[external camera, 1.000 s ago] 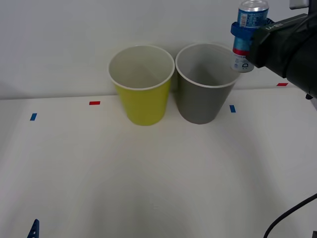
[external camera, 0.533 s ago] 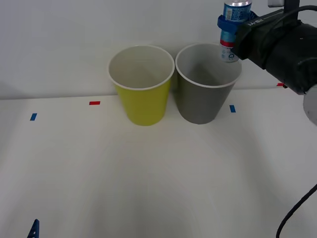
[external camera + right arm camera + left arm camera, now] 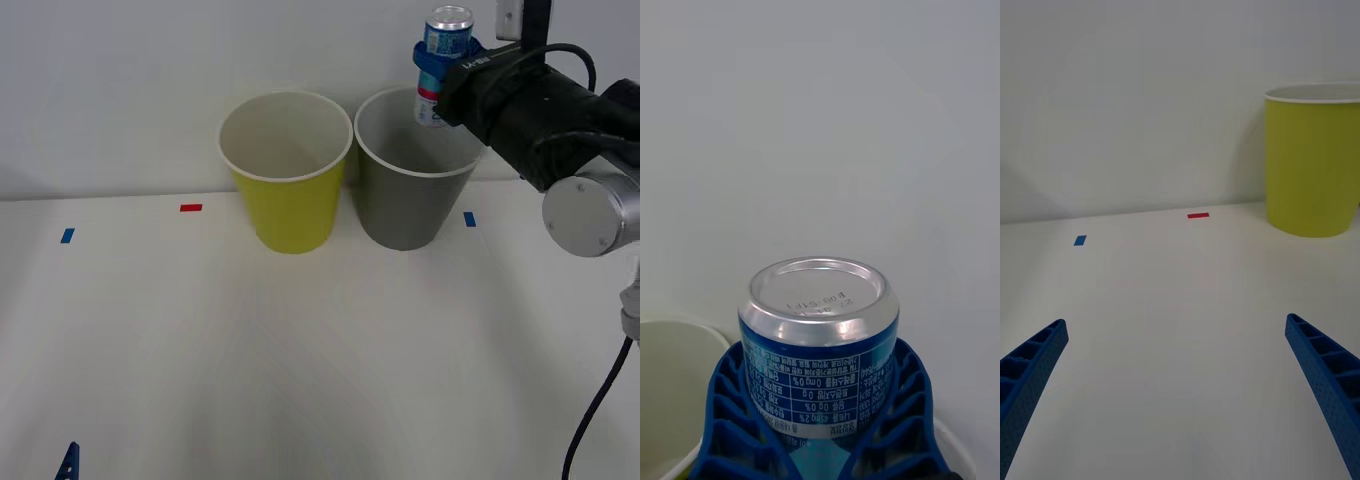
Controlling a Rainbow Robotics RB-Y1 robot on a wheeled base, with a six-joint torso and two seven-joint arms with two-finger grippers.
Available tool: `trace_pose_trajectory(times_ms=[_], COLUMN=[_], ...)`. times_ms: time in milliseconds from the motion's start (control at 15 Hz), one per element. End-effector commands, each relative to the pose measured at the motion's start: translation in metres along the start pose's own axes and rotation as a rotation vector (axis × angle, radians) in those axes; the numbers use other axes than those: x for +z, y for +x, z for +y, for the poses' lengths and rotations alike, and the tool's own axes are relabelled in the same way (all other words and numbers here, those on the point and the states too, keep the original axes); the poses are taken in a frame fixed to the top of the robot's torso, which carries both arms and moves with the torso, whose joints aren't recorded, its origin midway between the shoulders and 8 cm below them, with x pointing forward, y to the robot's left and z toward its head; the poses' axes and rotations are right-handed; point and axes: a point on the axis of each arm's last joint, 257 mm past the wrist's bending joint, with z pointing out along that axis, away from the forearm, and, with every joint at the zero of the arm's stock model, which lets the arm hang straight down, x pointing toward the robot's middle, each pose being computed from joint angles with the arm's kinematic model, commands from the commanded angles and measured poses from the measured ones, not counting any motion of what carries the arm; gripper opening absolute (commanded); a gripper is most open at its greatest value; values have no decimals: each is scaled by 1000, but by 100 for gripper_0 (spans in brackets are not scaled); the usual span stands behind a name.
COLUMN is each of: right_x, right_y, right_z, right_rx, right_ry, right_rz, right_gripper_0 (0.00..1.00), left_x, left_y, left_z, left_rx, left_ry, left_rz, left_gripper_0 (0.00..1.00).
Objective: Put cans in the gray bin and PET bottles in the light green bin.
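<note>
Above the gray bin [image 3: 415, 170], right claw [image 3: 436, 70] gripping can [image 3: 444, 45], light green bin [image 3: 288, 170] beside

Right gripper [image 3: 433, 62] raised and clamped; left gripper [image 3: 1180, 390] spread wide, low.

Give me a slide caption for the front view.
Right end effector holds the can above the gray bin.

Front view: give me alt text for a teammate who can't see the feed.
The right gripper holds a blue can upside down above the far rim of the gray bin. The light green bin stands beside it on the white table, on the robot's left.
</note>
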Motion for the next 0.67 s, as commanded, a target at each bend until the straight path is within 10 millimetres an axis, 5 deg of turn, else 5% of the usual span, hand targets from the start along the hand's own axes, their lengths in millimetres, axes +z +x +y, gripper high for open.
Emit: trace_pose_trajectory(times_ms=[67,667], right_x=[8,27], right_y=[-2,8], right_z=[-3,-18], right_rx=[-1,7], right_ry=[6,30], right_rz=[-23,-28], right_gripper_0=[0,0], left_x=[0,0], left_y=[0,0], left_z=[0,0], left_rx=[0,0], left_ry=[0,0], left_rz=[0,0], left_gripper_0=[100,100])
